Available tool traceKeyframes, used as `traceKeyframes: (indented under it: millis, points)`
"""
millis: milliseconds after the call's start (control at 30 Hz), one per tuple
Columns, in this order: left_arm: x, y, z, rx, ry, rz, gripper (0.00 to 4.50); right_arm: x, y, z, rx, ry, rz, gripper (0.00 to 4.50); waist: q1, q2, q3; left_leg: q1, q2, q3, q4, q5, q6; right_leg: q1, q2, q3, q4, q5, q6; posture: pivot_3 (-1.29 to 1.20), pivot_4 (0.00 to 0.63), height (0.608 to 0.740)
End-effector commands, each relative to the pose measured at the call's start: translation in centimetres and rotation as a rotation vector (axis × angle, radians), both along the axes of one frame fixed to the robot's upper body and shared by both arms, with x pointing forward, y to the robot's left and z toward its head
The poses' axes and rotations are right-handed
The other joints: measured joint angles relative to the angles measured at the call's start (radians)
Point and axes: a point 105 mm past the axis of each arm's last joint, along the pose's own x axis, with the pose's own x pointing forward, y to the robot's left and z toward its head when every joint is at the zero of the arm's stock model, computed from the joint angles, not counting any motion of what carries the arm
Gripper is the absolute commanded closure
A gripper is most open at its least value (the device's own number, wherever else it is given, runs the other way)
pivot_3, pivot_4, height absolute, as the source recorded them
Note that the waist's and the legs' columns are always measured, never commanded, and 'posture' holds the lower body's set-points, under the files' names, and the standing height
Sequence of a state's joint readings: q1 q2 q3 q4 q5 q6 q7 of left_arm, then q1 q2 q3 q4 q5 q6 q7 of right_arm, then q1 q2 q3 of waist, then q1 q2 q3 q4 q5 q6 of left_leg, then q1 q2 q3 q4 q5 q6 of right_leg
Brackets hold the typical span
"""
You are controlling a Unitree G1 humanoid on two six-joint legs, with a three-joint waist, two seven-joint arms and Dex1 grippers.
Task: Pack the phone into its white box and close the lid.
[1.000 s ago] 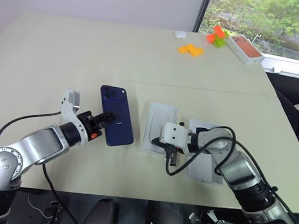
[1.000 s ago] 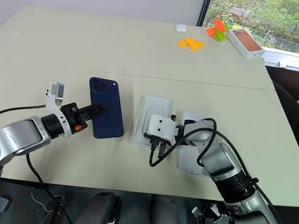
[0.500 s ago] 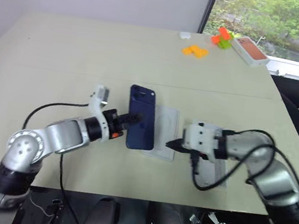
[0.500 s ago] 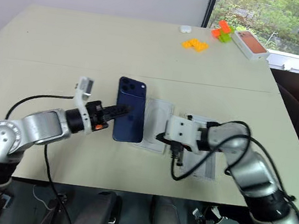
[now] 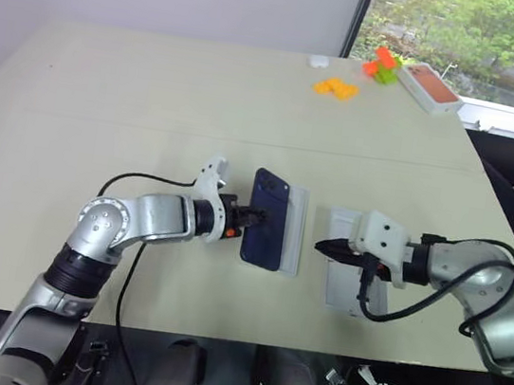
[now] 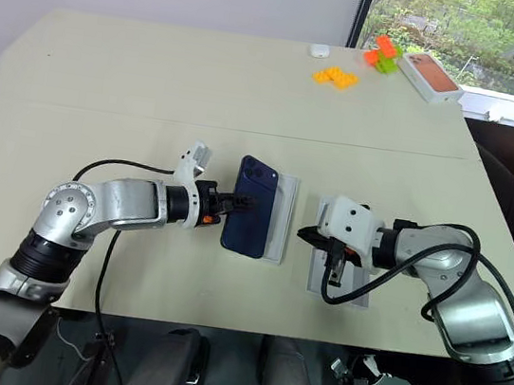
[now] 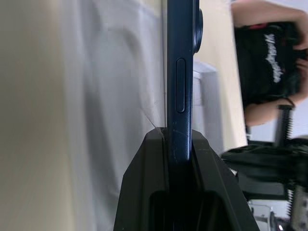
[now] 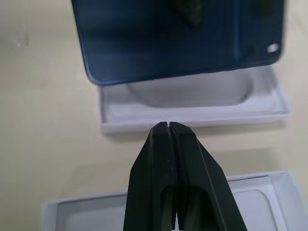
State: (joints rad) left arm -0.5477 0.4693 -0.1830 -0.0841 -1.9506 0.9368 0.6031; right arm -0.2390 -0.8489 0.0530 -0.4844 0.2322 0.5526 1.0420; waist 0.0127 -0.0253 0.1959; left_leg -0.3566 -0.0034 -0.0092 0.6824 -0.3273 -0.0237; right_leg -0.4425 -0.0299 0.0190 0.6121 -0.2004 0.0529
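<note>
- The dark navy-blue slab phone with a glossy back [image 5: 267, 219] is pinched by its edge between the two black fingers of the left gripper [image 5: 246, 215]; the left wrist view shows those fingers [image 7: 144, 178] clamped on either side of the thin body.
- The phone hangs tilted over the left part of the shallow white cardboard box with a thin raised rim [image 5: 295, 231], its camera cluster toward the far end. The right wrist view shows it above the tray, whose floor has a rounded oval recess; whether its lower edge touches the tray is hard to tell from here.
- The right gripper [image 5: 320, 246] has its black fingers pressed together on nothing, the tips pointing toward the box from just beside its right rim.
- Under the right wrist lies a second shallow white cardboard piece, the lid [image 5: 340, 283], flat on the pale beige table [image 5: 156, 92] and near the box, apart from it.
- At the far right corner of the table sit a white box with an orange-red top [image 5: 431, 87], some orange blocks [image 5: 334, 87], a red-and-green cluster of blocks [image 5: 380, 66] and a small white object [image 5: 317, 61].
- A person's dark clothing shows beyond the phone in the left wrist view.
</note>
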Motion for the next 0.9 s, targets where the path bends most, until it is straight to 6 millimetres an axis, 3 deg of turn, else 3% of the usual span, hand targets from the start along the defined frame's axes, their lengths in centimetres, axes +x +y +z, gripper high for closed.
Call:
traceKeyframes:
  millis: [33,900]
  points:
    - [0.0,-0.7,1.2,-0.013,-0.032,-0.024,4.5,-0.1,0.0,0.9,0.015,-0.037,0.0,4.42,0.0,0.0,0.0,0.0,0.0,0.0,0.0,0.0,0.0,0.0,0.0,0.0,0.0,0.0,0.0,0.0,0.15,0.74]
    - [1.1,-2.3,0.0,0.001,-0.049,-0.043,4.5,-0.1,0.2,0.6,0.015,-0.031,-0.004,4.42,0.0,0.0,0.0,0.0,-0.001,0.0,0.0,0.0,-0.001,0.0,-0.001,0.0,0.0,0.001,0.001,0.0,0.15,0.74]
